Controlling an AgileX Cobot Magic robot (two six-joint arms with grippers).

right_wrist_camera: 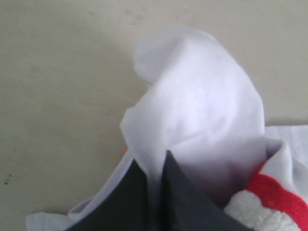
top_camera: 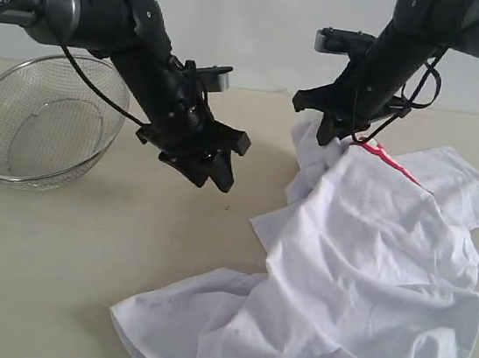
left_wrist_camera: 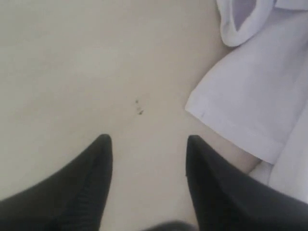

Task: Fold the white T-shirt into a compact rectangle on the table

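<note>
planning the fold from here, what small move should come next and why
Probably move the left gripper to the shirt's nearby hem and close on it. The right gripper is shut on a bunch of cloth, while the left hangs open over bare table. The shirt is crumpled, so spreading it likely needs two grips.

Soft, even light fills all three views, with no harsh glare. In the exterior view the broad pale beige matte surface (top_camera: 32,275) carries only faint, blurred shadows beside the crumpled white cotton T-shirt (top_camera: 368,275) and the round wire-mesh basket (top_camera: 39,122). Both wrist views are soft-focused. The black left tool (left_wrist_camera: 148,140) and the black right tool (right_wrist_camera: 151,161) blur at the lower frame edge, and the shirt's whites wash out slightly.
</note>
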